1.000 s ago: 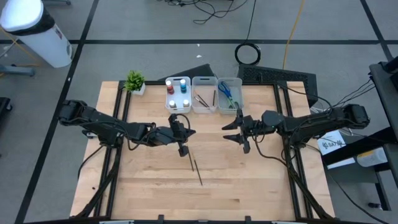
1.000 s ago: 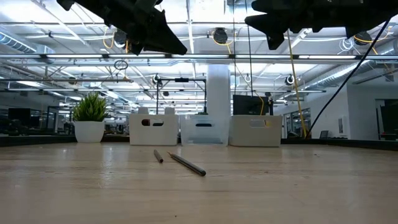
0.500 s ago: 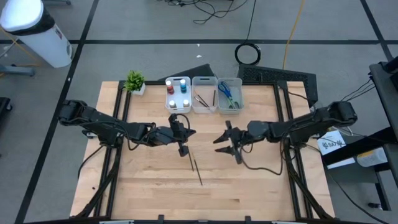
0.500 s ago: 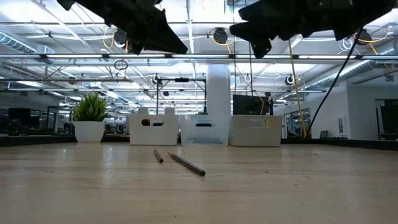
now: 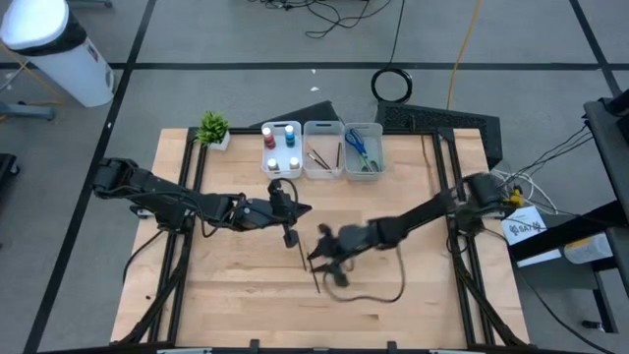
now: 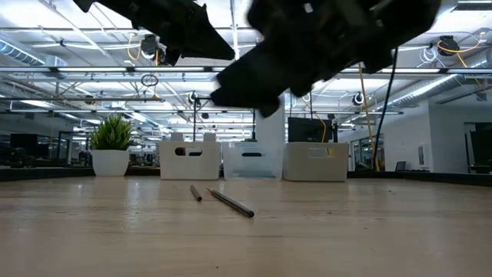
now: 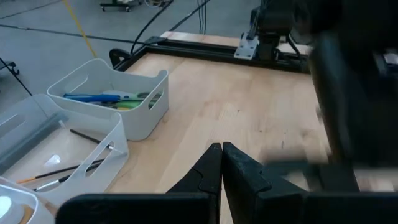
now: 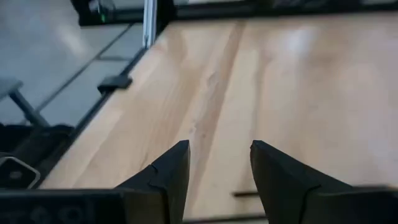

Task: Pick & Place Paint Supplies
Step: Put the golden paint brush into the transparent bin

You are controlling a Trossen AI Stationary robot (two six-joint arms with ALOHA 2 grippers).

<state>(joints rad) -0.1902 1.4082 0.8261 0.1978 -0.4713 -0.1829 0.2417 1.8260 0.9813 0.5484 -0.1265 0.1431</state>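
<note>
The wooden table (image 5: pixel 393 295) carries three bins (image 5: pixel 321 147) along its far edge. The right gripper (image 5: pixel 327 262), jaws parted, hovers over two loose brushes (image 5: pixel 312 269) at mid-table. The left gripper (image 5: pixel 291 222), jaws closed and empty, waits just beside them.

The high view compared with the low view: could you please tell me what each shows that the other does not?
Only the high view shows what the bins hold: paint bottles in the left bin, brushes in the middle one, scissors in the right one. It also shows the right claw over the loose brush's middle.

Only the low view shows that both arms hang above the table.

Both show the loose brush, the potted plant and the left claw beside it.
</note>
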